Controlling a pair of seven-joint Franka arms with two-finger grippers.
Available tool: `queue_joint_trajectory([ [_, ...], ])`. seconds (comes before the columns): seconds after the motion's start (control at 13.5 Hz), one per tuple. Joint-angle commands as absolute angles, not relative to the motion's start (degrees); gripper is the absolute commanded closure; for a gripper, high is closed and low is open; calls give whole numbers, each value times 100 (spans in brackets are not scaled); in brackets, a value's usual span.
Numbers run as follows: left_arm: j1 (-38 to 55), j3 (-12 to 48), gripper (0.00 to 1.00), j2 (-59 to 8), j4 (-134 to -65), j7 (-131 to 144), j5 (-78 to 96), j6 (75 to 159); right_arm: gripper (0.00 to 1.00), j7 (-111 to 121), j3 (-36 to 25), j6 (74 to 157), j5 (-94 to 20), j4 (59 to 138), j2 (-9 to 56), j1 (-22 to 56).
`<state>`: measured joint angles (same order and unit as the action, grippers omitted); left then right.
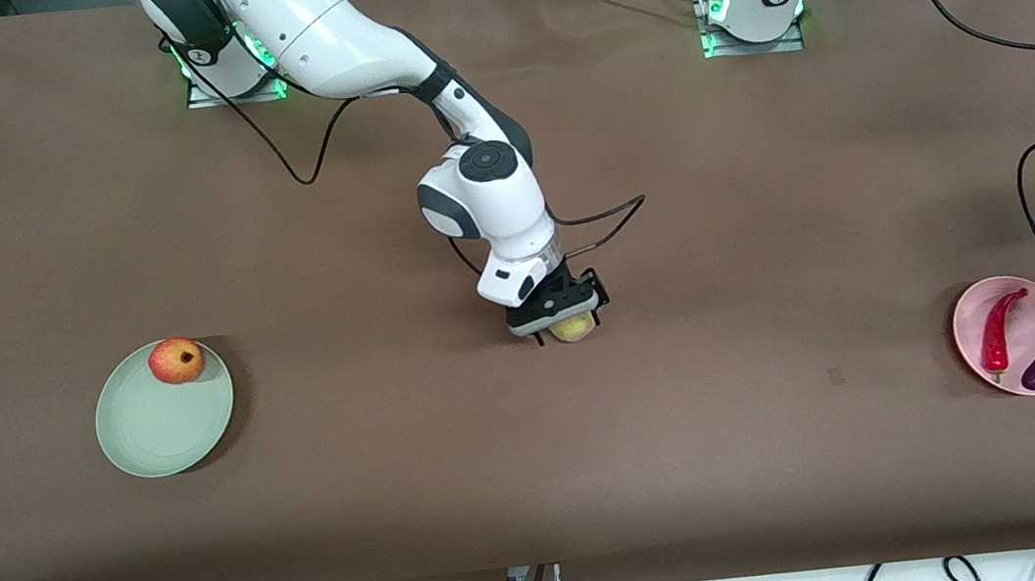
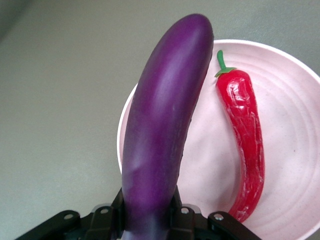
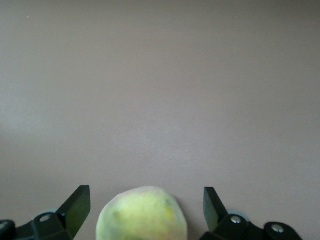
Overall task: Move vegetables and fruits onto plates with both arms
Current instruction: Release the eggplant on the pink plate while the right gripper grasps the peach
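Right wrist view gives me what the front view hides: my right gripper [image 3: 145, 212] stands spread, a finger either side of the peach [image 3: 142, 215] with gaps, bare table [image 1: 541, 485] all round. My left gripper [image 2: 150, 220] pinches the eggplant [image 2: 165, 120] over the pink plate [image 2: 295, 125], beside the chili pepper [image 2: 245, 140]. The red fruit [image 1: 176, 360] sits on the green plate [image 1: 159, 428].
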<state>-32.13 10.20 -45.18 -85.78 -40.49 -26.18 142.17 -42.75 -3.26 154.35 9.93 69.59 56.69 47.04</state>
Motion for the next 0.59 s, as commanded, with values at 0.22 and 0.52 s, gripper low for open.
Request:
queue_joint_trajectory([
  [0.22,-3190,1020,0,-4623,-8358,-4043,-2593,14212,0,-4315,-387,15627,1283,6750,5976,4878],
  [0.52,-3190,1090,0,-4431,-8376,-4052,-2567,14072,0,-4315,-396,15662,1572,6750,6047,4887],
])
